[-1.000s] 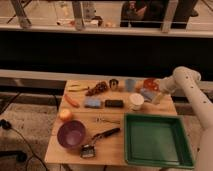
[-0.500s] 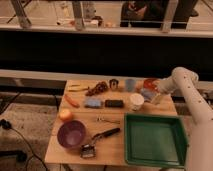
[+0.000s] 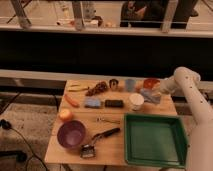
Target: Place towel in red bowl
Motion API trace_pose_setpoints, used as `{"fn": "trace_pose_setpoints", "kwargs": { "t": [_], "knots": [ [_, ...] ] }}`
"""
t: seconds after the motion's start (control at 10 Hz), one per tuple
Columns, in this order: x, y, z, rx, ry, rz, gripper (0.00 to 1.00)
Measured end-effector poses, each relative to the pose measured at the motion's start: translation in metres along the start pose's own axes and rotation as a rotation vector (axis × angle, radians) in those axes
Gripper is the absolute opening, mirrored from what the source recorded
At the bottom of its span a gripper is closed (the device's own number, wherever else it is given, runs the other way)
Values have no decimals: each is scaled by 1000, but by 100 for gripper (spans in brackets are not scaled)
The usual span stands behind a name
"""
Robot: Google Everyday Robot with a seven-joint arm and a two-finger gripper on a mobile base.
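Note:
The red bowl sits at the back right of the wooden table. A blue-grey towel lies bunched just in front of the bowl, beside a white cup. My gripper is at the end of the white arm coming in from the right. It is low at the towel's right edge, close to the bowl's front rim. I cannot tell whether it touches the towel.
A green tray fills the front right. A purple bowl, a black-handled brush and an orange fruit are at the front left. A blue sponge, a black block and a carrot are mid-table, and two small cups are at the back.
The arm has shifted slightly near the red bowl. The towel and the other things on the table have not visibly moved.

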Motion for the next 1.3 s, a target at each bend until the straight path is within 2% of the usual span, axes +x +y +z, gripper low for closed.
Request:
{"fn": "trace_pose_setpoints", "kwargs": {
  "t": [0.1,0.3,1.0,1.3],
  "knots": [
    [0,0,-1,0,-2,0,13],
    [-3,0,-2,2,-8,-2,4],
    [-16,-5,-14,29,-55,-1,3],
    [-16,-7,-11,6,-56,-5,3]
  ]
}}
